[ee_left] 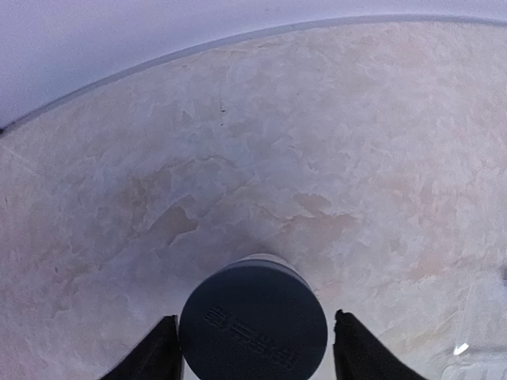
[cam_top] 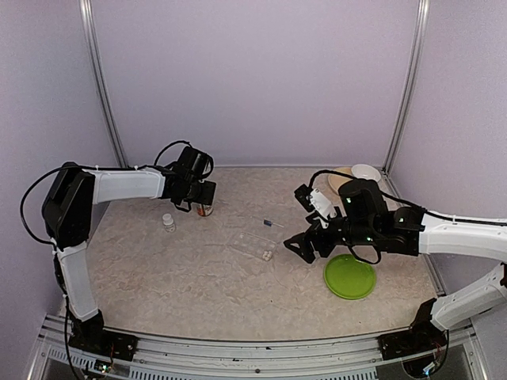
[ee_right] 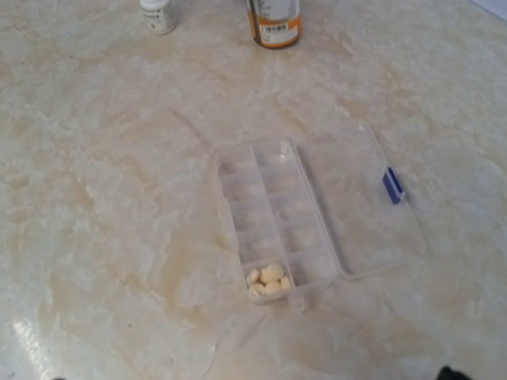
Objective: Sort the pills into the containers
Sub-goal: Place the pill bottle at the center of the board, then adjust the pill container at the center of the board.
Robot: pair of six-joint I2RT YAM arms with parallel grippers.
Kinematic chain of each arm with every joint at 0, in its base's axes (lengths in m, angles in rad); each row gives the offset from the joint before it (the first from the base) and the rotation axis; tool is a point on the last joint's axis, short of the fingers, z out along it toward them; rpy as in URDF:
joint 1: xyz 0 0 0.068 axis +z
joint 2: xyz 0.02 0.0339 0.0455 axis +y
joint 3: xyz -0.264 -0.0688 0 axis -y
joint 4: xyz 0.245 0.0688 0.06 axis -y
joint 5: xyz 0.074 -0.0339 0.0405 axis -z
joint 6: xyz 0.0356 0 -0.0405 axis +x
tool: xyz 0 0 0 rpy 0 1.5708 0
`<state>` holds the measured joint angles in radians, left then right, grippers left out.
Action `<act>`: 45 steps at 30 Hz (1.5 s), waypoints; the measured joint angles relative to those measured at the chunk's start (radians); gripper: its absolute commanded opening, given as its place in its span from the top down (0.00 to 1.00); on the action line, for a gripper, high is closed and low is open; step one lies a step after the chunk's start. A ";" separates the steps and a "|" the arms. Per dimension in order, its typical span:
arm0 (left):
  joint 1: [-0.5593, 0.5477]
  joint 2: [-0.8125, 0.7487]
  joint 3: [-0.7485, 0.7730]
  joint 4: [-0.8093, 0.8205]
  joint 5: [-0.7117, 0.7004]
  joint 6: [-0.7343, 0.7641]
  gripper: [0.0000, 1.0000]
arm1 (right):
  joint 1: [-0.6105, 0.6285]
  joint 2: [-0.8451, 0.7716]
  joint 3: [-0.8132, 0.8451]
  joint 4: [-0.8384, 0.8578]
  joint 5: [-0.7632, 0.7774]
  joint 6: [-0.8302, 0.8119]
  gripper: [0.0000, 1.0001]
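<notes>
The clear pill box [cam_top: 252, 242] lies open at mid-table, its lid [ee_right: 364, 202] folded out flat with a blue latch [ee_right: 393, 186]. Several pale pills [ee_right: 269, 281] lie in the nearest compartment of the box [ee_right: 238, 226]; the other compartments look empty. My right gripper [cam_top: 303, 246] hovers just right of the box, open and empty; only a dark fingertip [ee_right: 451, 373] shows in its wrist view. My left gripper [cam_top: 201, 198] is over an orange pill bottle [cam_top: 206, 210]. Its jaws [ee_left: 257, 342] straddle the bottle's dark cap [ee_left: 253, 321], with a small gap at the right finger.
A small white bottle [cam_top: 169, 223] stands left of the orange bottle. A round green plate [cam_top: 349, 276] lies right of the box under the right arm. A white bowl [cam_top: 366, 172] and a tan dish [cam_top: 339, 181] sit in the back right corner.
</notes>
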<state>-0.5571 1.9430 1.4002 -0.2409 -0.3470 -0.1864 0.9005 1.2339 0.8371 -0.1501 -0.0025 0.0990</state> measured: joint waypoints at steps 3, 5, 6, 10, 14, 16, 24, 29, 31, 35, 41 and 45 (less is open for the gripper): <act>-0.004 0.000 0.000 -0.007 -0.004 0.006 0.02 | 0.000 0.000 -0.006 -0.002 0.001 0.002 0.00; -0.010 -0.001 0.002 -0.014 -0.010 0.006 0.01 | 0.000 0.000 -0.006 -0.001 0.005 0.005 0.00; -0.017 -0.003 0.002 -0.016 -0.014 0.004 0.01 | 0.000 0.000 -0.006 -0.001 0.008 0.006 0.00; -0.060 -0.030 0.001 -0.031 -0.028 -0.001 0.01 | -0.001 0.003 -0.009 0.000 0.016 0.014 0.00; -0.113 -0.103 -0.048 -0.010 0.006 -0.020 0.01 | -0.014 0.020 -0.017 0.004 0.016 0.026 0.00; -0.135 -0.142 -0.092 0.012 0.052 -0.037 0.01 | -0.022 0.026 -0.021 0.004 0.015 0.032 0.00; -0.161 -0.184 -0.288 0.161 0.346 -0.116 0.01 | -0.064 0.050 -0.026 0.016 -0.002 0.063 0.00; -0.159 -0.147 -0.307 0.258 0.481 -0.151 0.01 | -0.079 0.060 -0.028 0.018 -0.007 0.083 0.00; -0.158 -0.120 -0.313 0.307 0.517 -0.158 0.01 | -0.081 0.060 -0.031 0.019 -0.008 0.089 0.00; -0.153 -0.058 -0.323 0.364 0.562 -0.169 0.01 | -0.083 0.054 -0.039 0.019 -0.008 0.099 0.00; -0.145 -0.007 -0.352 0.414 0.588 -0.201 0.01 | -0.084 0.030 -0.048 0.020 -0.008 0.102 0.00; -0.148 -0.005 -0.362 0.444 0.604 -0.215 0.01 | -0.085 0.030 -0.048 0.020 -0.008 0.102 0.00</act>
<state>-0.7048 1.9385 1.0382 0.2031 0.2573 -0.4011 0.8150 1.2636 0.7887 -0.1299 -0.0109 0.2008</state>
